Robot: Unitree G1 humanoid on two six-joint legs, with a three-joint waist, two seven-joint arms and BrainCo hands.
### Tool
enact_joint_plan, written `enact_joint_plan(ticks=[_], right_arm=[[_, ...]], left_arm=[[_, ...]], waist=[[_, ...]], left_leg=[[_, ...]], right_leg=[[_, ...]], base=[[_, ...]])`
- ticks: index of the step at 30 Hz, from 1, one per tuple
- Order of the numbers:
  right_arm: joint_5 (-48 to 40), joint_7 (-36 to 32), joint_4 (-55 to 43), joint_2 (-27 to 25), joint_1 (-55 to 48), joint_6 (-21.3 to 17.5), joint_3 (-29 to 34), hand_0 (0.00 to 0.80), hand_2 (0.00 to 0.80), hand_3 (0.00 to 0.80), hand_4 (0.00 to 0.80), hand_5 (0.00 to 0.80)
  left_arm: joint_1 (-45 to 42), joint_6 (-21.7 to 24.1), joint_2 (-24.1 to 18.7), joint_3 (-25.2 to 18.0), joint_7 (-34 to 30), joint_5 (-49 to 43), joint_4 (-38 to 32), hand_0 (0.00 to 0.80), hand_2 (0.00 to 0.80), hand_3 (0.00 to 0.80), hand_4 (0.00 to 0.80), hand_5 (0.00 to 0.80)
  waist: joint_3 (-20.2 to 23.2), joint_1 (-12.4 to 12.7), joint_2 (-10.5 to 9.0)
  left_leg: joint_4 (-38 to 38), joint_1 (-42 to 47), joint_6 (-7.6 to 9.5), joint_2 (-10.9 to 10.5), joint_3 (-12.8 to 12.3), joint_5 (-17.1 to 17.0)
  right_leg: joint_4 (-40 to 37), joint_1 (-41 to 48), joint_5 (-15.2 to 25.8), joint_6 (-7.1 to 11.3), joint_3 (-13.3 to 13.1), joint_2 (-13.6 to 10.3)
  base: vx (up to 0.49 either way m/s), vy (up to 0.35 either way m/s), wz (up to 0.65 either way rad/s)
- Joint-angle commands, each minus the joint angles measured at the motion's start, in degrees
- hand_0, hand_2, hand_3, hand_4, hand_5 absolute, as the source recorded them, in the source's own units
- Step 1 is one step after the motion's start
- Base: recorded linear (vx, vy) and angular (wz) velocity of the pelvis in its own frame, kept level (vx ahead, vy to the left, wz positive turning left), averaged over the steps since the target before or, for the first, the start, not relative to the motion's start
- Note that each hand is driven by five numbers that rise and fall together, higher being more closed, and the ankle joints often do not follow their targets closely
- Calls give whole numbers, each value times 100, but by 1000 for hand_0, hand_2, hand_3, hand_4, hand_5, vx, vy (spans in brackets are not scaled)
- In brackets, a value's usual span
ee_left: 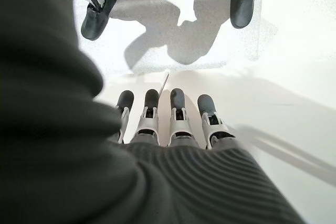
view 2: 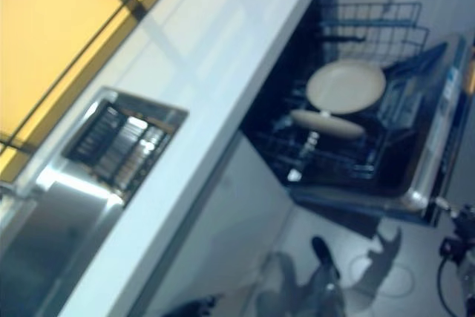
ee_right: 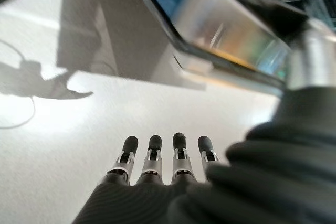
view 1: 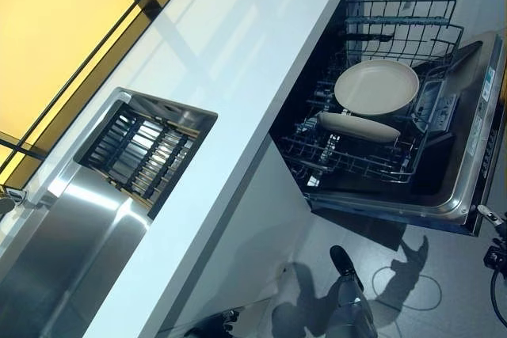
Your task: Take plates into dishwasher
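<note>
Two cream plates sit in the open dishwasher's lower rack [view 1: 348,162]: a round plate [view 1: 376,87] leaning face-up toward the back, and a second plate [view 1: 358,127] seen edge-on just in front of it. My left hand [ee_left: 178,124] hangs over the light floor with straight fingers and holds nothing. My right hand [ee_right: 152,161] also points at the floor, fingers straight and empty, just below the edge of the lowered dishwasher door [ee_right: 220,30]. Neither hand touches a plate.
The dishwasher door [view 1: 475,132] lies open at the right, with a wire basket [view 1: 400,25] behind the plates. A white countertop [view 1: 238,77] runs diagonally. A steel sink [view 1: 71,235] with a dark slotted drainer [view 1: 142,148] is at the left.
</note>
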State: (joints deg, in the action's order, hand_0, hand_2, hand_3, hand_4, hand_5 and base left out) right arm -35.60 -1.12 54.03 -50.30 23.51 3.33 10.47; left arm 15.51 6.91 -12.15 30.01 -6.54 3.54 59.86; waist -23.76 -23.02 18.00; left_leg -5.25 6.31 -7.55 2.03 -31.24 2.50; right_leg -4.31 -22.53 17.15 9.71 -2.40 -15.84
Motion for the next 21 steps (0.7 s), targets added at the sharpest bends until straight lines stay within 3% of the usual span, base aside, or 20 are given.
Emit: enact_joint_plan(ticks=[1, 14, 21], right_arm=[[178, -441, -514, 323, 347, -68, -460, 0, 0, 0, 0, 0], [517, -614, -742, 368, 747, 214, -833, 0, 0, 0, 0, 0], [546, -398, -992, 411, 954, -94, -975, 0, 0, 0, 0, 0]], left_arm=[[147, -45, -329, -317, 113, 61, 190, 0, 0, 0, 0, 0], [146, -164, -276, -241, 56, 0, 102, 0, 0, 0, 0, 0], [141, -194, -222, -189, 54, 23, 112, 0, 0, 0, 0, 0]], waist=[[47, -43, -222], [109, 6, -190], [112, 7, -144]], left_leg=[[1008, -12, 187, 378, 341, 706], [1060, 51, 168, 390, 345, 719], [1071, 64, 168, 387, 350, 727]], right_leg=[[273, 332, -714, 73, 184, -18], [225, 478, -735, 79, 204, -27], [205, 517, -753, 79, 168, -28]], base=[[0, 0, 0], [4, 1, -1], [18, 11, -7]])
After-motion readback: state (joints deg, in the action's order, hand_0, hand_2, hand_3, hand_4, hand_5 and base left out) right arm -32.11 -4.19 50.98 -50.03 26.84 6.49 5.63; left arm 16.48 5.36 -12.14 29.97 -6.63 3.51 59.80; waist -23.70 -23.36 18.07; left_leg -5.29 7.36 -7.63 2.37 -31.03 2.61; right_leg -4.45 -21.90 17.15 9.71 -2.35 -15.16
